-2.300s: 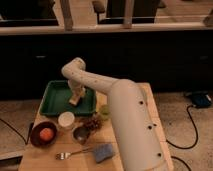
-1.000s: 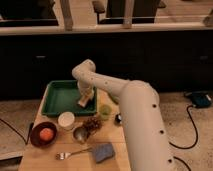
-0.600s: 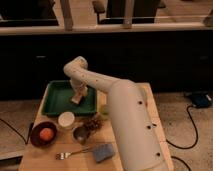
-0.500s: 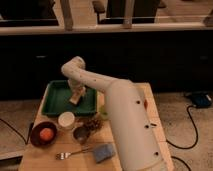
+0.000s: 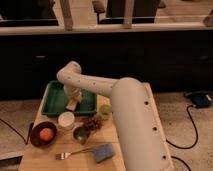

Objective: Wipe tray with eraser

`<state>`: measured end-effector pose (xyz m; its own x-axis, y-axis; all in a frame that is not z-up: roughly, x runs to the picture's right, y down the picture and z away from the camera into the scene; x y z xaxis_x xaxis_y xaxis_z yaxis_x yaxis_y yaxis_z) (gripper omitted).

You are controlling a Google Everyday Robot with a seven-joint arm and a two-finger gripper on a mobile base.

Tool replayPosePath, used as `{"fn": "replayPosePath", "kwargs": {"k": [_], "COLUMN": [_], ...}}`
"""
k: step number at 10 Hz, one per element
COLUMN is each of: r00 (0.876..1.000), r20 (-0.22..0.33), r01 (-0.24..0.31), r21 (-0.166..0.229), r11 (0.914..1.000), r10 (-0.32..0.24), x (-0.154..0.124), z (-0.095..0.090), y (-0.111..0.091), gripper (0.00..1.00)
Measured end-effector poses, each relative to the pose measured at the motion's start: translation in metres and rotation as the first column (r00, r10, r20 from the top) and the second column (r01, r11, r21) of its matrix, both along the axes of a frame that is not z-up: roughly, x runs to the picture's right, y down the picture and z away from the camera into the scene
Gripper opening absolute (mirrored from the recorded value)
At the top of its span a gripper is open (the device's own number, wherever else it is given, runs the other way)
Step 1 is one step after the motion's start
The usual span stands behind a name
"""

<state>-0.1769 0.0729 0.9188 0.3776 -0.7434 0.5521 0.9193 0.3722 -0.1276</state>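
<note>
The green tray point(image 5: 56, 98) lies at the back left of the wooden table. My white arm reaches over it from the right and bends down into it. My gripper point(image 5: 73, 103) is low over the tray's right half, near its front rim. A small tan block, the eraser point(image 5: 72, 105), shows at the gripper's tip, resting on the tray floor.
In front of the tray stand a white cup point(image 5: 66, 120), a metal cup point(image 5: 80, 134), a small green cup point(image 5: 105, 111) and a cluster of grapes point(image 5: 91, 123). A dark bowl with an orange point(image 5: 42, 134) is front left. A fork point(image 5: 70, 154) and blue-grey pad point(image 5: 103, 152) lie at the front.
The gripper has moved a little toward the tray's front rim and slightly left, the arm moving with it.
</note>
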Motion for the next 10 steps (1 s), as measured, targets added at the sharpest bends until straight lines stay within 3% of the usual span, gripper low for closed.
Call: {"fn": "replayPosePath", "kwargs": {"k": [2,4,8,10], "r00": [0.999,0.99,0.984,0.989], "r20": [-0.037,-0.099,-0.125,-0.084], "r01": [-0.033,-0.097,-0.127,-0.119], "r21": [-0.004,-0.011,0.0,0.01], "r11": [0.9994,0.9952,0.9919,0.9928], "r10": [0.033,0.096,0.126,0.12], "x": [0.027,0.057,0.053,0.027], "z": [0.007,0.026,0.035,0.03], "y": [-0.003,-0.016,-0.036,-0.044], "gripper": [0.0,0.0,0.0,0.0]}}
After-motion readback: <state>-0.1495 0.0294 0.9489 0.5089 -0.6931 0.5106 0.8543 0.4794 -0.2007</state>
